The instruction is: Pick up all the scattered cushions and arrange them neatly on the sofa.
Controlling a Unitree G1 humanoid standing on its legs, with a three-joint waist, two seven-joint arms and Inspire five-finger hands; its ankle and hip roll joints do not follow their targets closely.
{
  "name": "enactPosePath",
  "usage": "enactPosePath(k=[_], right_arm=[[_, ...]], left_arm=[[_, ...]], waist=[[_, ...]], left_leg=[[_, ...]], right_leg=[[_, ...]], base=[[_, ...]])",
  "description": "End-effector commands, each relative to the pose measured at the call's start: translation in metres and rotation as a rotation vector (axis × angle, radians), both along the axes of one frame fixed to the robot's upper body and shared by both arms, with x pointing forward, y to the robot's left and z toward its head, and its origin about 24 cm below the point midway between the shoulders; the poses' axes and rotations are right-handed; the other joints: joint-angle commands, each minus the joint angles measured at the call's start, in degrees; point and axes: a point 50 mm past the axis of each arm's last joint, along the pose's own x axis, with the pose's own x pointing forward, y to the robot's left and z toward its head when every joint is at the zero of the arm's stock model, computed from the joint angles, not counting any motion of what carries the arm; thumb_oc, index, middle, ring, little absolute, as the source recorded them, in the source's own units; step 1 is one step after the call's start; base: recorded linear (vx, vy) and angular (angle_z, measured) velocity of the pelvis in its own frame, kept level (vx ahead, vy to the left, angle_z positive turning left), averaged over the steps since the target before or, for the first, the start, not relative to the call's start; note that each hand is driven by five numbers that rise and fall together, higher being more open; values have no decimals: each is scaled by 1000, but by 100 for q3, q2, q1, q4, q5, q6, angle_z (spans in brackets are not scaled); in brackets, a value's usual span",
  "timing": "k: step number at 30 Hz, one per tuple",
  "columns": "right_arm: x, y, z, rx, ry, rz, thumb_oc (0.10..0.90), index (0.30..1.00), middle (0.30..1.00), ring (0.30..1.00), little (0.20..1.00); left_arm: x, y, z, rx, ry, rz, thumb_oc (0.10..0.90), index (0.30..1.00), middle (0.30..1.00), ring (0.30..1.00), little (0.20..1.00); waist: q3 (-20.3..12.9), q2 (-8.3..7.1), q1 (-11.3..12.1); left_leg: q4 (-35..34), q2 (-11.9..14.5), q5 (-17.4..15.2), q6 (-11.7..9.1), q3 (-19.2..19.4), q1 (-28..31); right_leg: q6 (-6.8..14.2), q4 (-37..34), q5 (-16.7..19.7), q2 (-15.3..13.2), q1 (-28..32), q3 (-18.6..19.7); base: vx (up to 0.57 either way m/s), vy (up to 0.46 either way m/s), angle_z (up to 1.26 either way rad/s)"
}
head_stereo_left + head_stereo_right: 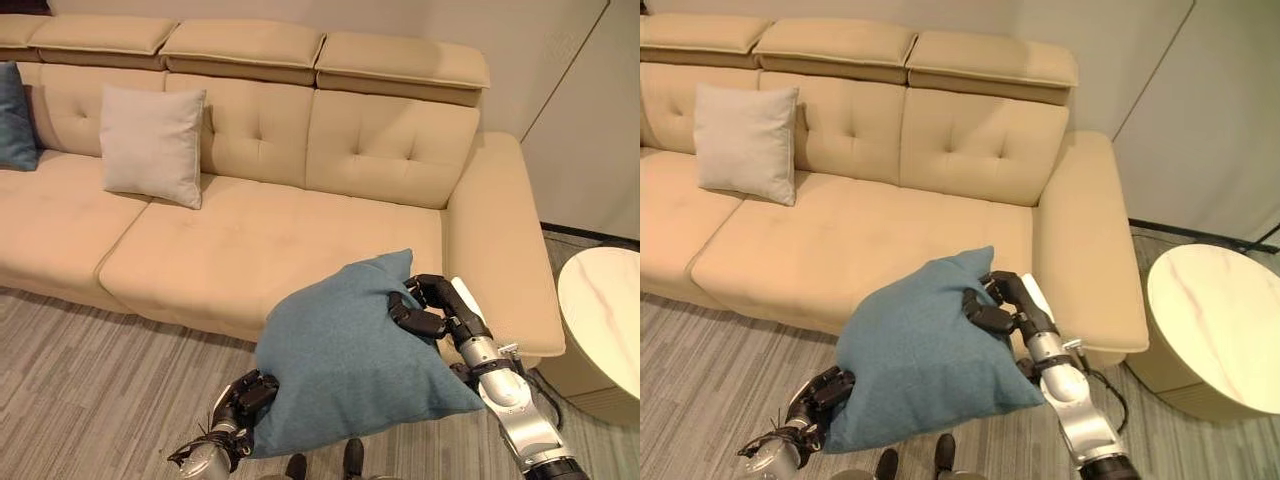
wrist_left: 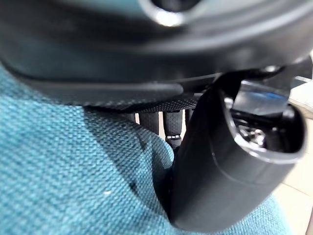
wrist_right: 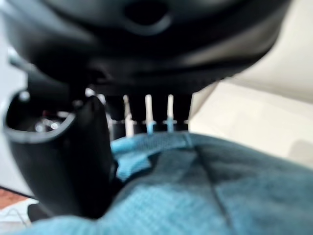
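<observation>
A teal cushion hangs in the air in front of the beige sofa, just past its front edge. My left hand is shut on the cushion's lower left corner, thumb pressed into the cloth. My right hand pinches its upper right edge, fingers curled over the fabric. A light grey cushion leans upright against the sofa back at the left. A dark blue cushion stands at the far left of the sofa.
The sofa's right seat and its wide armrest are bare. A round white marble side table stands right of the sofa. Grey wood-look floor lies in front.
</observation>
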Motion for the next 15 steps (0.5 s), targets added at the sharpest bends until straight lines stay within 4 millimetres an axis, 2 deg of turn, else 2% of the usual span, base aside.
enactPosePath(k=[1, 5, 7, 9, 15], right_arm=[[6, 19, 45, 116, -251, 92, 400, 300, 300, 300, 300], [5, 18, 41, 121, -236, 77, 400, 300, 300, 300, 300], [5, 16, 41, 124, -237, 60, 400, 300, 300, 300, 300], [3, 18, 39, 126, -234, 58, 400, 300, 300, 300, 300], [3, 26, 34, 140, -220, 69, 400, 300, 300, 300, 300]], left_arm=[[57, -40, 62, -135, -425, -158, 400, 300, 300, 300, 300], [55, -40, 60, -127, -409, -163, 400, 300, 300, 300, 300], [55, -41, 60, -127, -407, -163, 400, 300, 300, 300, 300], [53, -40, 59, -117, -399, -170, 400, 300, 300, 300, 300], [50, -37, 58, -101, -393, -177, 400, 300, 300, 300, 300]], waist=[[-620, -221, -132], [-670, -207, -52], [-639, -230, 5], [-720, -139, 54], [-800, -159, 114]], left_leg=[[-111, 580, -408, 87, 658, -240], [-589, 575, 41, 73, 765, -550], [-604, 564, 159, 54, 911, -890], [-868, 596, 290, 92, 840, -666], [-966, 471, 101, 316, 888, -282]], right_leg=[[660, 442, -847, -175, 72, -236], [652, 373, -973, -94, 252, -257], [631, 341, -1084, -73, 386, -234], [668, 526, -1226, -40, 467, -164], [823, 1198, -1318, -267, 400, 16]], base=[[84, 2, 37], [142, 22, 24], [182, 74, -3], [313, 197, -18], [166, 131, -41]])
